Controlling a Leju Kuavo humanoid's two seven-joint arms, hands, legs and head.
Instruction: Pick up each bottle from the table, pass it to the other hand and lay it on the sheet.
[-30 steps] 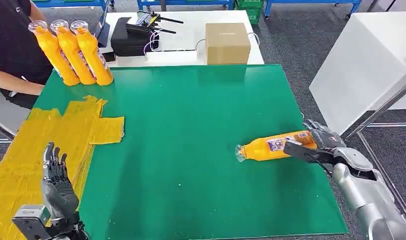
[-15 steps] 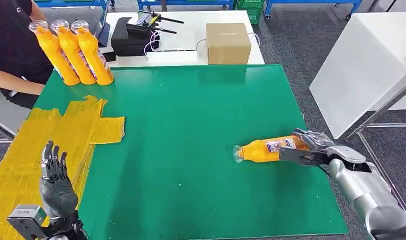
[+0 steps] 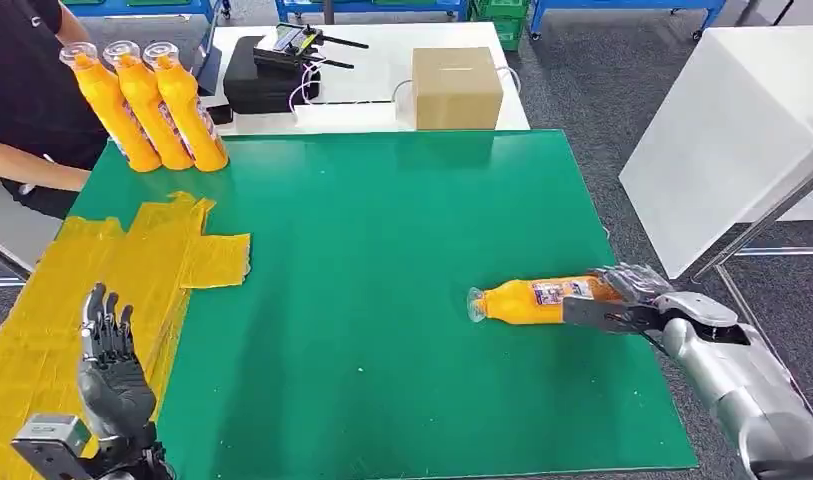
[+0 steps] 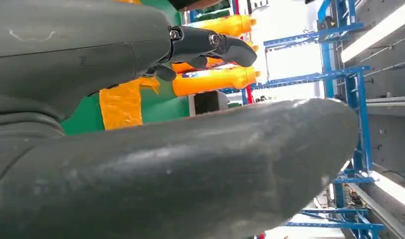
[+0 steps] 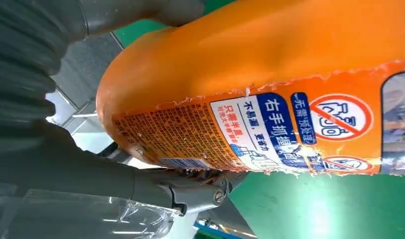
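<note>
The green table [image 3: 382,260] carries the bottles, with a white table [image 3: 382,60] butted against its far edge. A yellow sheet [image 3: 102,290] covers the table's near left corner and runs up the left edge, a flap of it reaching toward the middle. A person [image 3: 22,90] in a dark top sits at the far left corner, one forearm resting at the table's edge.

On the white table stand a cardboard box [image 3: 456,86] and, left of it, a black case [image 3: 265,72] with cables.

Three bottles [image 3: 147,105] stand upright in a tight row at the far left corner, just beyond the sheet, orange with clear caps. In the left wrist view the row [image 4: 215,79] lies past the fingertips.

One bottle [image 3: 537,299] lies on its side near the right edge, cap pointing toward the middle of the table. The right hand [image 3: 632,300] reaches in from the right edge and its fingers are wrapped round the bottle's base end, thumb on the near side. In the right wrist view the labelled orange body [image 5: 270,89] presses against the palm, with a finger [image 5: 190,191] curled along its side.

The left hand [image 3: 110,365] is held upright over the sheet at the near left corner, fingers apart and pointing up, holding nothing.
</note>
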